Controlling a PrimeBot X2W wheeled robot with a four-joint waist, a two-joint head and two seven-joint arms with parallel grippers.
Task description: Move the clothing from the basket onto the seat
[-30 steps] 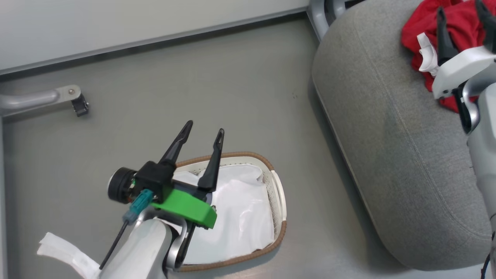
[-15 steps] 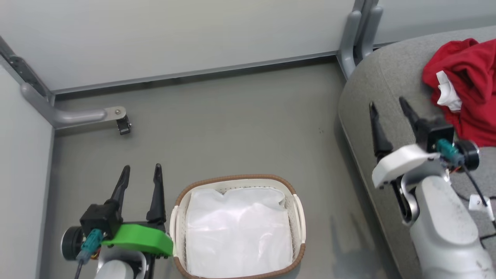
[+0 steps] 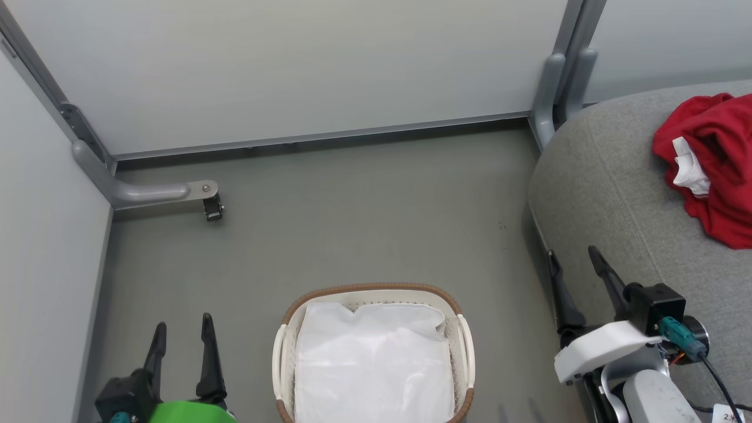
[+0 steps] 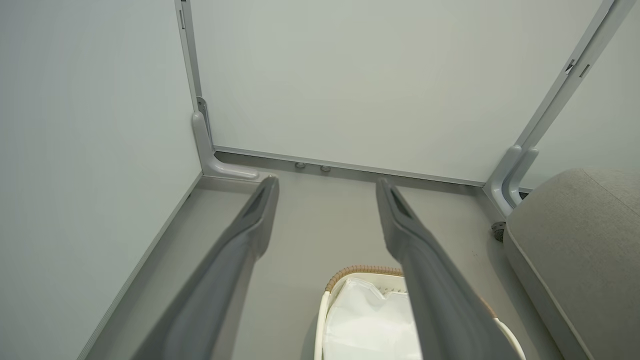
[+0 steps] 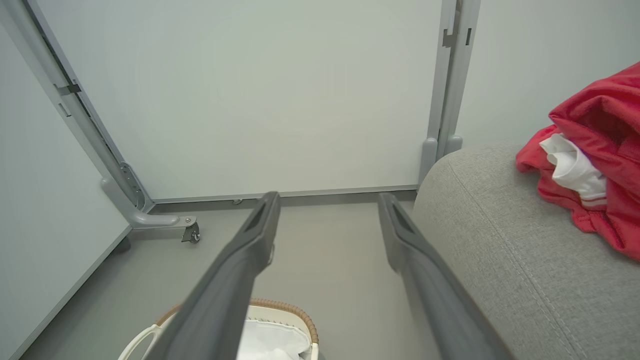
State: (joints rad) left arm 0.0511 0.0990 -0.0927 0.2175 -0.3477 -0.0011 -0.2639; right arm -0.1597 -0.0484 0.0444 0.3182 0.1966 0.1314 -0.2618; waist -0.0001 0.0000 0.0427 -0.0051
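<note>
The red clothing [image 3: 714,167] with white trim lies in a heap on the grey seat [image 3: 605,194] at the right; the right wrist view has the clothing [image 5: 600,165] on the seat [image 5: 505,250] too. On the floor at the bottom middle stands the white basket [image 3: 464,338], holding just its white cloth liner [image 3: 376,364]. My left gripper [image 3: 182,329] is open at the lower left, beside the basket. My right gripper [image 3: 573,258] is open at the lower right, over the seat's near edge, with nothing between its fingers. The left wrist view catches the basket [image 4: 327,305] below my open left gripper [image 4: 327,187].
Pale partition walls close off the back and left. A grey bracket foot with a caster [image 3: 202,197] juts onto the floor at the left, and a grey post [image 3: 561,88] stands by the seat's far corner. Grey floor [image 3: 352,223] lies between basket and wall.
The head camera has swung up and back, shifting the whole scene. Both grippers have drawn back toward the bottom corners, the right one away from the red clothing, which stays on the seat.
</note>
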